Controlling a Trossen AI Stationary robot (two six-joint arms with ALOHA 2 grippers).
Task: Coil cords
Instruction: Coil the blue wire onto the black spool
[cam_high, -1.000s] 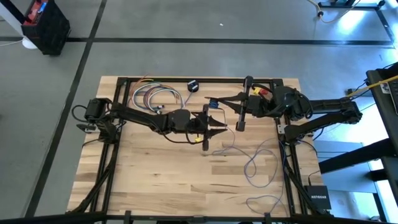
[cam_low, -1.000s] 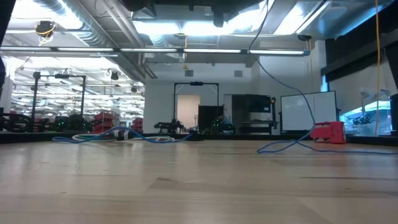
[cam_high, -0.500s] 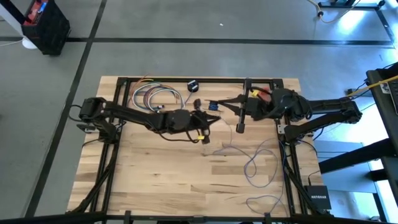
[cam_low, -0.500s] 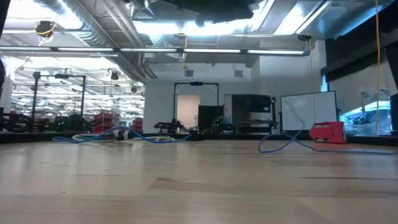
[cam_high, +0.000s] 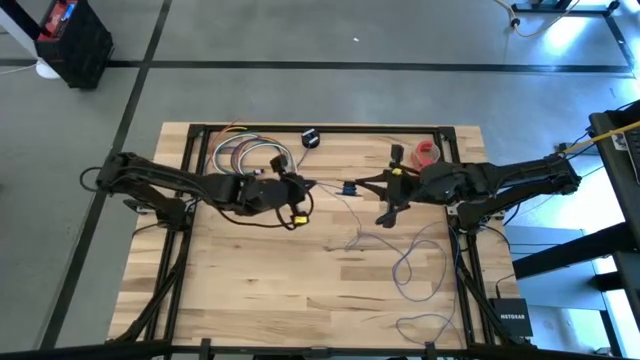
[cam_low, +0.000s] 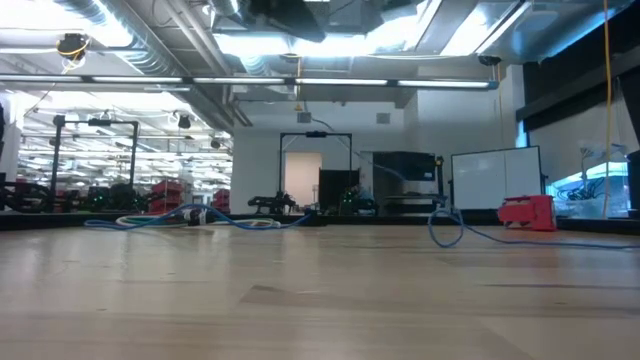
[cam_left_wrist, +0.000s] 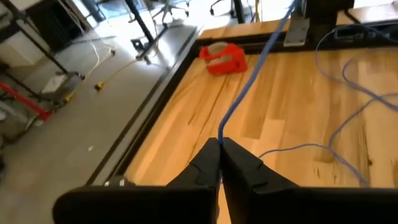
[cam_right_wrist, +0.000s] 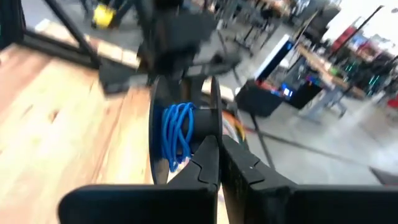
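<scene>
Left hand (cam_left_wrist: 219, 144) pinches our thin bluish-purple cord (cam_left_wrist: 249, 87); right hand (cam_right_wrist: 214, 144), pressed together, holds its blue coil (cam_right_wrist: 179, 132). We judge steady tension prevents tangles.

My left gripper (cam_high: 306, 186) has pulled back toward its own side of the table, away from the centre where it sat a second ago, and its fingers have closed on the cord (cam_left_wrist: 249, 87). My right gripper (cam_high: 352, 187) has turned a little and dropped lower. The loose cord loops (cam_high: 415, 262) have shifted, and the red tape roll (cam_high: 428, 154) is now uncovered.
</scene>
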